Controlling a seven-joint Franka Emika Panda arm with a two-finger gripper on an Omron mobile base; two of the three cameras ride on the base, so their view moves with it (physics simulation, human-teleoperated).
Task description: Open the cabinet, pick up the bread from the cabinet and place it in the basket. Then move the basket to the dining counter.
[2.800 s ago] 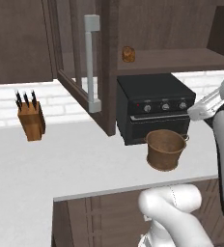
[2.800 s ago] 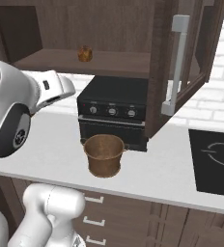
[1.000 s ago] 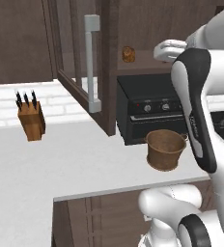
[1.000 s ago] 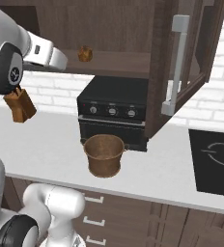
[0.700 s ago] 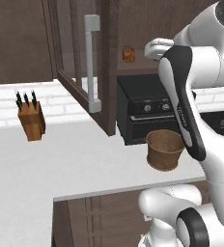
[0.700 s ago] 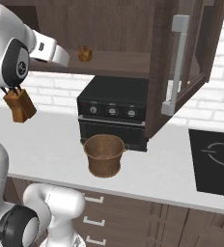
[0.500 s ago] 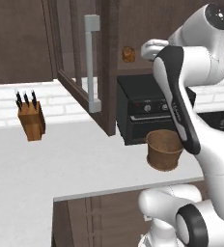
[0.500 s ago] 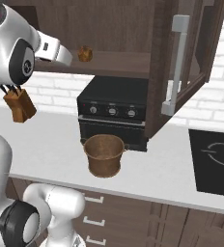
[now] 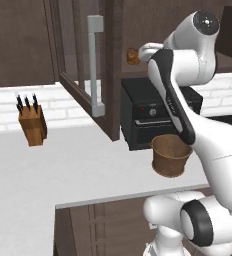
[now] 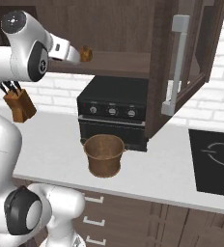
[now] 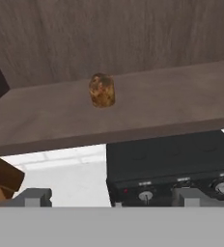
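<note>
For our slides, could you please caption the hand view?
Open gripper faces the bread on the cabinet shelf, above the black oven.

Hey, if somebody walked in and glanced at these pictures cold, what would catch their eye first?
Probably the big white arm reaching up toward the open cabinet, its claw open just short of the small bread sitting alone on the shelf. Next, the brown basket on the counter in front of the black oven.
</note>
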